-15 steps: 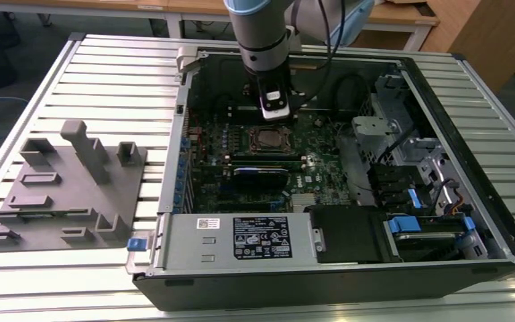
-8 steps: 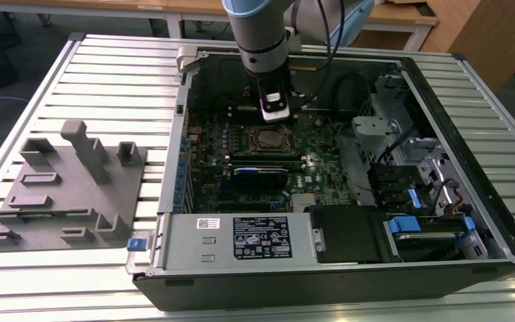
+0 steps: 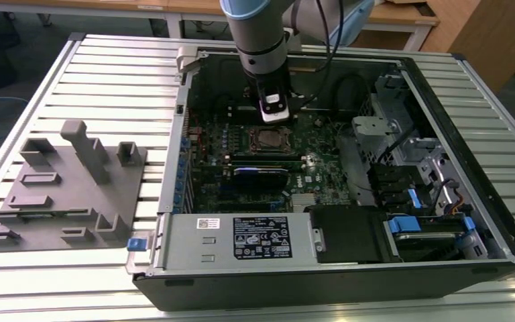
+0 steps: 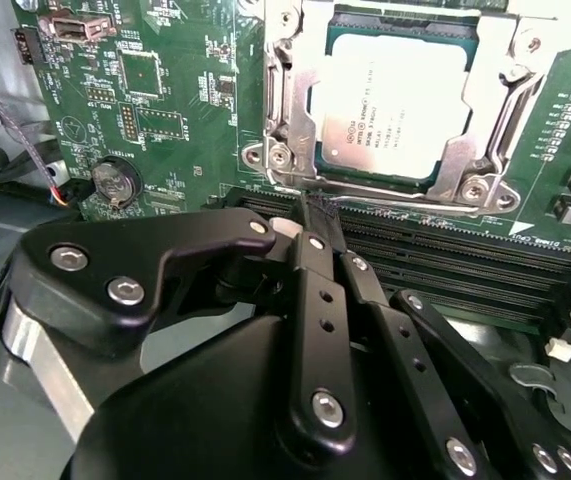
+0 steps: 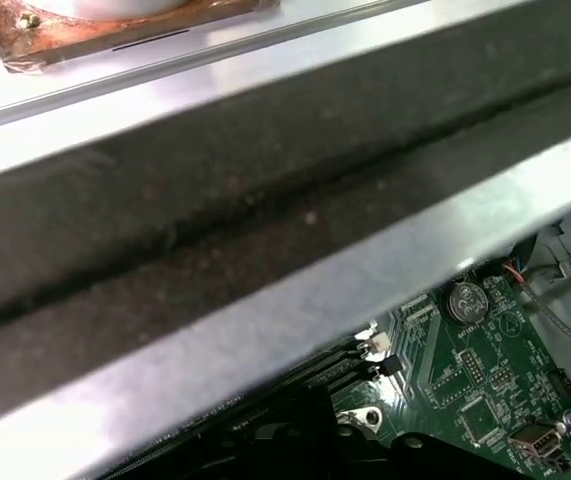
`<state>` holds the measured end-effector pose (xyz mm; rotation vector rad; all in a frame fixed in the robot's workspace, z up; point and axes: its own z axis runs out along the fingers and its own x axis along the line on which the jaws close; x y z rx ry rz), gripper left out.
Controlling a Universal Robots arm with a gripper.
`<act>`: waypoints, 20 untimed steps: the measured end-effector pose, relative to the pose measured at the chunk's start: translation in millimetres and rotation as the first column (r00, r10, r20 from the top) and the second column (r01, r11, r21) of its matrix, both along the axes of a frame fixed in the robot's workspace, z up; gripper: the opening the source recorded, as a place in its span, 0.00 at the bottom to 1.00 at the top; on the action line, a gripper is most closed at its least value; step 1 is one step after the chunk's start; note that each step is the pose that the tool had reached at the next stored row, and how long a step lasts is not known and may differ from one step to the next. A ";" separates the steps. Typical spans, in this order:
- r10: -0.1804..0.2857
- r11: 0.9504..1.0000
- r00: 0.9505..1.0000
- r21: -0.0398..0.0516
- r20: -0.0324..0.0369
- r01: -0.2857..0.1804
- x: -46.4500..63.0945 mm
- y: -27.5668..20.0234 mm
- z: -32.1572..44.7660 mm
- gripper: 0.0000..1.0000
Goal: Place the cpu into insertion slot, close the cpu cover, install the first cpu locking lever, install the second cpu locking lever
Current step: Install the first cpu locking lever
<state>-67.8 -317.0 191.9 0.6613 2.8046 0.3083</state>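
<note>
I'm hanging my tool [image 4: 317, 222] low inside the open computer case [image 3: 472, 100], just beside the insertion slot [image 3: 269, 139] on the green board [image 4: 165, 110]. In the second wrist view its fingers [image 4: 315, 290] are lying together with no gap I can see, tips nearly at the slot's near edge. Nothing is sitting between them as far as I can tell, so I'm calling it closed and empty.

The cpu [image 4: 390, 105] is already sitting in the slot, silver top facing up. The cpu cover [image 4: 285, 90] is lying flat down around it, its window framing the chip. So I'm judging placing and cover closing as done.

Levers: I'm seeing thin metal running along the cover's sides in the second wrist view, but I can't tell whether either lever is hooked down or free. I'm guessing the tool is working on the lever at the slot's near edge, so the job is looking about halfway or a bit past.

In the exterior view the case is lying on a slatted desk [image 3: 88, 74], with a grey fixture plate [image 3: 61, 194] well apart to the exterior view's left. The first wrist view is catching the case's metal edge [image 5: 295, 290] and a corner of the board.
</note>
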 end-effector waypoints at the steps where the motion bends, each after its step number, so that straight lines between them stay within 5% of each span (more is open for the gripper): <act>1: 0.000 1.000 1.000 0.000 0.001 0.000 -0.5 0.0 -0.3 0.11; 8: 0.000 1.000 1.000 0.000 0.012 0.000 -3.8 0.0 -2.5 0.11; 13: 0.000 1.000 1.000 0.010 0.013 0.000 -4.0 0.1 -1.6 0.11; 20: 0.000 1.000 1.000 0.009 0.013 0.000 -3.9 -0.4 4.4 0.11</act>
